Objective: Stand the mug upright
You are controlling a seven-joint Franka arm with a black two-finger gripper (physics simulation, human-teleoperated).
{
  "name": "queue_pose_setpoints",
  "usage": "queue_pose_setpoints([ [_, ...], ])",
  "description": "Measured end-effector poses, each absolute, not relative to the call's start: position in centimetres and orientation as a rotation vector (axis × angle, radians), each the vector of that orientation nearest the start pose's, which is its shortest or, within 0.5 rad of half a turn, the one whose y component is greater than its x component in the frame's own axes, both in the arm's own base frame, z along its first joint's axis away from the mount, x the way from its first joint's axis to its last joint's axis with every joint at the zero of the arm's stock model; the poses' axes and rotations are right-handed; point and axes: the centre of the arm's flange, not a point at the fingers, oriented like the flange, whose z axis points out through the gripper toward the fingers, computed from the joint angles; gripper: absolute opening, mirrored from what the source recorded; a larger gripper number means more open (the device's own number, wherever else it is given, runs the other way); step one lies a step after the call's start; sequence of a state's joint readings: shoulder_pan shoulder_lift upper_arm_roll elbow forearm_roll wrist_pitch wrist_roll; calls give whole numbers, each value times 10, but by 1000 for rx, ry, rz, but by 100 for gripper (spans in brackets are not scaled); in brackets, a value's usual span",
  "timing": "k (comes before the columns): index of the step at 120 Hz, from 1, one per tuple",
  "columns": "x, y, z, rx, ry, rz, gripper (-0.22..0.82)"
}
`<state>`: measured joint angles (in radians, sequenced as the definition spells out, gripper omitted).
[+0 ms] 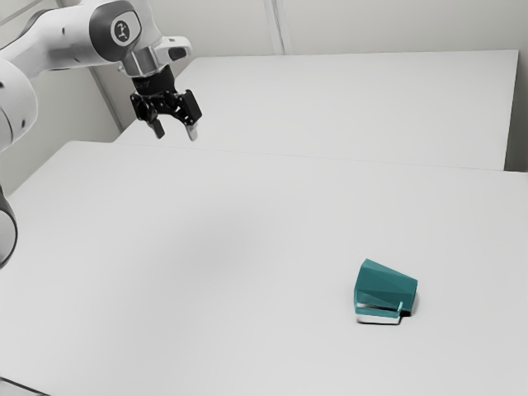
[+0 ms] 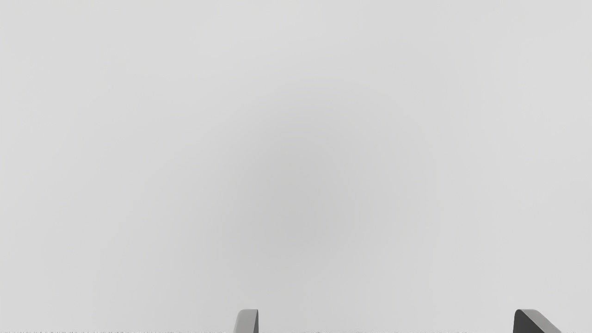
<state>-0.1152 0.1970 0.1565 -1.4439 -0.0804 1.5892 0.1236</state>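
With the mug point(image 1: 385, 287) lying on its side on the table point(image 1: 223, 264), the wide-open gripper point(image 1: 176, 134), well apart from it, should be closed squarely across the body, the handle point(image 1: 378, 313) left clear, before tilting.

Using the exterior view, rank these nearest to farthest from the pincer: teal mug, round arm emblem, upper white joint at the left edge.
1. Round arm emblem: just above the pincer.
2. Upper white joint: exterior view's left edge.
3. Teal mug: on its side, toward the exterior view's right.
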Motion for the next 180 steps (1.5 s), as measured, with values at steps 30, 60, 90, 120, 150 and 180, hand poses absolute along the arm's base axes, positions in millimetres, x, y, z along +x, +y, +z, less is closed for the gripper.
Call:
queue_pose_setpoints([
  [30, 612, 5, 572, -3196, 136, 78, 60],
  [60, 610, -47, 522, -3345, 212, 128, 60],
  [90, 593, -103, 456, -3597, 160, 329, 60],
  [120, 588, -190, 425, -3691, 264, 265, 60],
  [150, 585, -232, 362, -3780, 176, 228, 60],
  [180, 558, -270, 326, -3911, 76, 242, 60],
])
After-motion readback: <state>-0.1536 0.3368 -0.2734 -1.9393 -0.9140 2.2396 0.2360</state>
